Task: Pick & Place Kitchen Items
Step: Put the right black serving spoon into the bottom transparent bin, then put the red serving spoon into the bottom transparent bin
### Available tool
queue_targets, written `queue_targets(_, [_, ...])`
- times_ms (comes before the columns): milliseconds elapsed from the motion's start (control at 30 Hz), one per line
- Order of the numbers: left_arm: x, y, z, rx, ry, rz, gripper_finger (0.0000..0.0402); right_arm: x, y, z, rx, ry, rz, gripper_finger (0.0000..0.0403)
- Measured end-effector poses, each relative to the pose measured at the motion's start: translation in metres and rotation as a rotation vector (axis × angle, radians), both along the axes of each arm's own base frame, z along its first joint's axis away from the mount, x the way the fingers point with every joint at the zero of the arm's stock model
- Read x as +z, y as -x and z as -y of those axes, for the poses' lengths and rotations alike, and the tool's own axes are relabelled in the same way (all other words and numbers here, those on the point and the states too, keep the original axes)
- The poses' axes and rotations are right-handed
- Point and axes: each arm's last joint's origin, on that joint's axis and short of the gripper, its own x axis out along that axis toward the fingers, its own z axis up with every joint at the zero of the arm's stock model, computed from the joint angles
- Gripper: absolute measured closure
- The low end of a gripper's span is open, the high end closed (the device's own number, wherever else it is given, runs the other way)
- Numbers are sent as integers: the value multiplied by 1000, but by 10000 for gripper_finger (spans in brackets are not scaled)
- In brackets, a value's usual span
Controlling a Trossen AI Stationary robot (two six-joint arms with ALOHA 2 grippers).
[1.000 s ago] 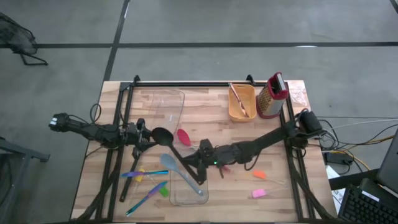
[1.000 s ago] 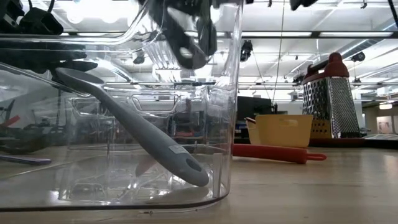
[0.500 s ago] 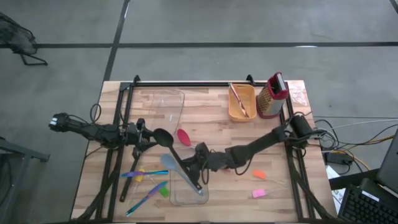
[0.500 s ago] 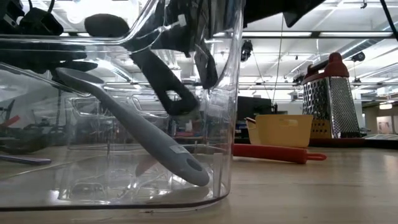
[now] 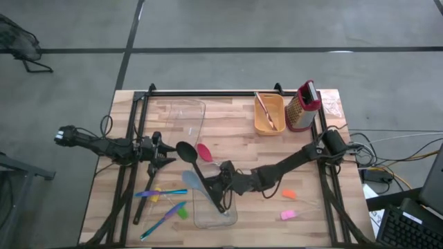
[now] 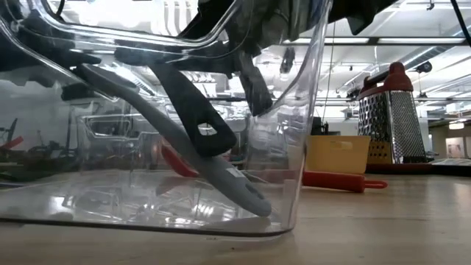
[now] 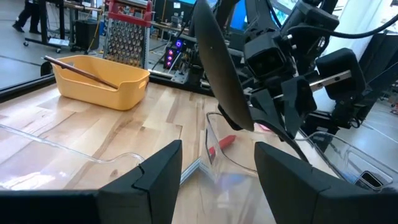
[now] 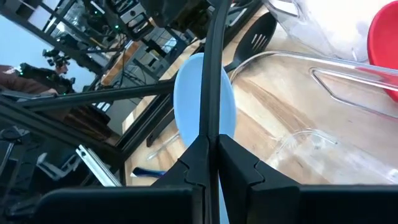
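My right gripper (image 5: 223, 181) is shut on a black spoon (image 5: 185, 151) over a clear container (image 5: 225, 220) at the table's near middle. The spoon's handle end (image 6: 210, 136) reaches down inside the container. A light-blue spoon (image 5: 192, 181) leans in the container, its bowl (image 8: 202, 102) over the rim and its handle end (image 6: 250, 200) on the floor. A red spoon (image 5: 205, 152) lies on the table beside them. My left gripper (image 5: 165, 153) waits open to the left, and in its wrist view its fingers (image 7: 217, 152) frame the black spoon's bowl (image 7: 214, 62). My right gripper pinches the black spoon's handle (image 8: 211, 93) between its two fingers, about midway along. It comes from the table's right and slants downward, with the fingers (image 6: 254, 85) across the handle. The spoon is tilted, bowl up toward the far left and handle end low in the container above the light-blue spoon's handle.
Blue and purple sticks (image 5: 163, 194) and green and yellow chunks (image 5: 182, 213) lie near left. A black slotted turner (image 8: 255, 31) is there too. Orange (image 5: 288, 194) and pink (image 5: 288, 215) chunks lie near right. A second clear container (image 5: 185, 117), a yellow bin (image 5: 268, 114) and the grater (image 5: 302, 105) stand at the far side.
My right gripper has moved toward the table's near left and down, still shut on the black spoon. The spoon's handle end has gone from above the rim down into the clear container. The container has shifted a little toward the table's right.
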Motion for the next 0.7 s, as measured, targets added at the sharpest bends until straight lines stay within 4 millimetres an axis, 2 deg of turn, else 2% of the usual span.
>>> queue_targets(533, [0, 0, 0, 0, 0, 0, 193, 4, 0, -6, 67, -80, 5, 317])
queue_targets(700, [0, 0, 0, 0, 0, 0, 193, 14, 3, -9, 125, -30, 8, 301])
